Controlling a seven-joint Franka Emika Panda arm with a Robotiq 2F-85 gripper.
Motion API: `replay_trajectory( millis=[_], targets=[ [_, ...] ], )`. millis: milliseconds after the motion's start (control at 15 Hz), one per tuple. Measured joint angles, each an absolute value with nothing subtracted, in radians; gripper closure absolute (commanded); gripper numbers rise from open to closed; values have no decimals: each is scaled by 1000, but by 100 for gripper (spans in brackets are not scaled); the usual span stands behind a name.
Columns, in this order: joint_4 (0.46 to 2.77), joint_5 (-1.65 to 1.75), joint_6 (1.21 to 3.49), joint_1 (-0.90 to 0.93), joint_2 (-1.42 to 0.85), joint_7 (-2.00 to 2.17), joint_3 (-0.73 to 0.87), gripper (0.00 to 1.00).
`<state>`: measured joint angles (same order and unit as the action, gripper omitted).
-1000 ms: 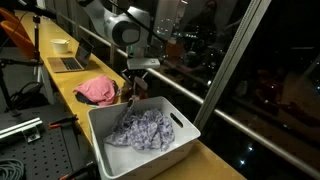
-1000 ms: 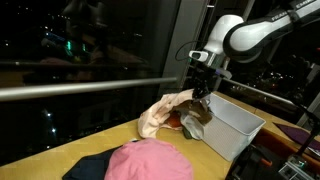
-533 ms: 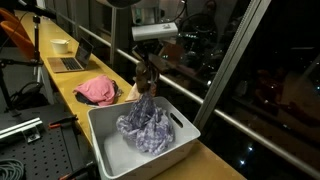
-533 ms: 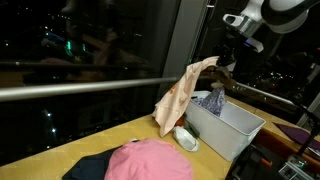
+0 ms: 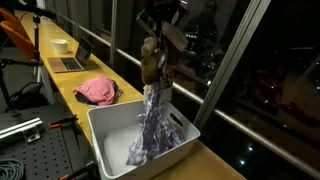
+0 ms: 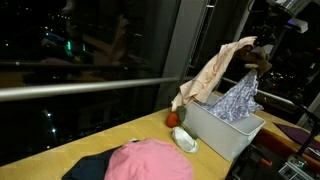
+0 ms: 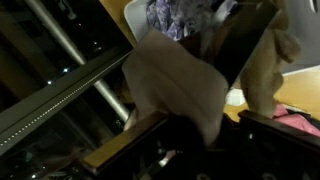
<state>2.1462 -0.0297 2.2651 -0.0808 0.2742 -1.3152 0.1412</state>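
- The claw (image 5: 160,28) is high above the white bin (image 5: 100,145) and clamped shut on cloth. A tan cloth (image 5: 152,62) hangs from it.
- A blue patterned cloth (image 5: 155,120) hangs straight down below the tan cloth. I cannot tell whether it is pinched too or only caught up in the tan one.
- Judged done: the grasp is made, and most of both cloths are raised over the bin.
- Judged left: the patterned cloth's lower end touches the bin floor, so the bundle is not clear of the rim. Nothing has been set down elsewhere.
- In an exterior view the tan cloth (image 6: 210,75) trails out past the bin wall (image 6: 225,135) on the window side, above the surface (image 6: 120,135).
- A pink cloth (image 5: 97,90) lies on the surface just beside the bin, untouched. The wrist view shows mostly draped fabric, with the jaws visible at the bottom.
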Motion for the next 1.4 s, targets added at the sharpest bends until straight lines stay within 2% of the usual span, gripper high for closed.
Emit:
replay_trajectory(
  millis=[267, 933, 1400],
  targets=[
    [2136, -30, 2221, -81, 336, -1331, 194, 97],
    [1993, -39, 2141, -16, 348, -1317, 181, 97],
    [2038, -133, 2142, -11, 296, -1317, 202, 97]
  ],
)
